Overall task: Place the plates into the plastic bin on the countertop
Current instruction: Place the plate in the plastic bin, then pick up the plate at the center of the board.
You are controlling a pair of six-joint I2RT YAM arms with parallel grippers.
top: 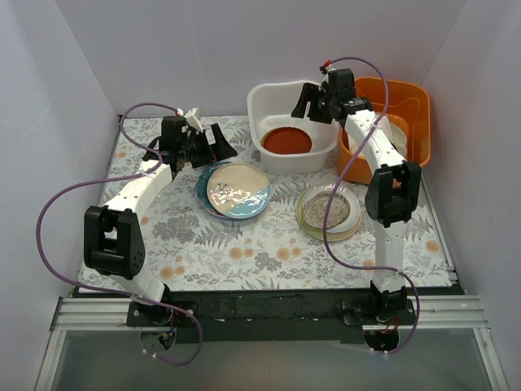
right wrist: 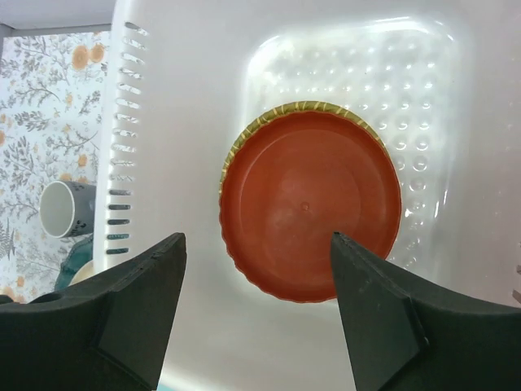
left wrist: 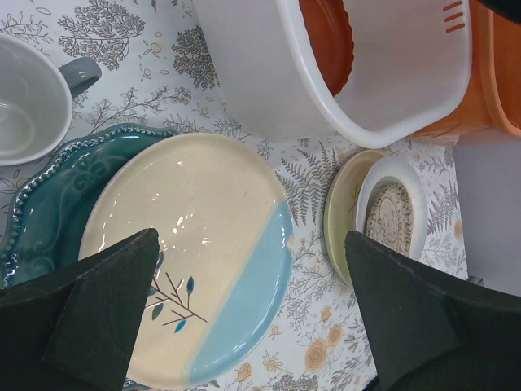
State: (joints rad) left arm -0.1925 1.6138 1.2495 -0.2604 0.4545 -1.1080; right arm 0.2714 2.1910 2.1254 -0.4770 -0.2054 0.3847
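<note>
Glazed ceramic is what the plates appear to be, so they are judged stiff, fairly heavy for their thinness, slick on the face and apt to chip if knocked against the bin (top: 297, 163) wall. Lying flat, each offers only its rim. The likely hold is one finger slid under the raised lip and the other pressing on top near the edge, lifting level, since a one-sided pinch lets a smooth plate tilt or slip. Inside the bin a red plate (right wrist: 309, 216) with a finely fluted edge lies flat on the dimpled floor, with a thin arc of a yellow plate (right wrist: 281, 112) showing beneath it. On the countertop (top: 244, 236), just in front of the bin's left corner, a glossy cream-and-blue plate (left wrist: 187, 244) with a small twig-and-leaf drawing rests on a teal plate (left wrist: 49, 204) whose rim is beaded and scalloped. In front of the bin's right corner a speckled plate (top: 328, 210) tops a white plate (left wrist: 415, 195) and a pale green plate (left wrist: 338, 204). The left gripper (top: 220, 147) hovers left of the bin over the cream-and-blue plate, jaws wide apart and holding nothing. Where that plate's rim overhangs the teal one looks the easiest place to get a finger under. The right gripper (top: 305, 102) hangs above the bin, over the red plate, jaws likewise apart and empty. A grey cup (left wrist: 32, 106) stands left of the bin, beside the teal plate.
</note>
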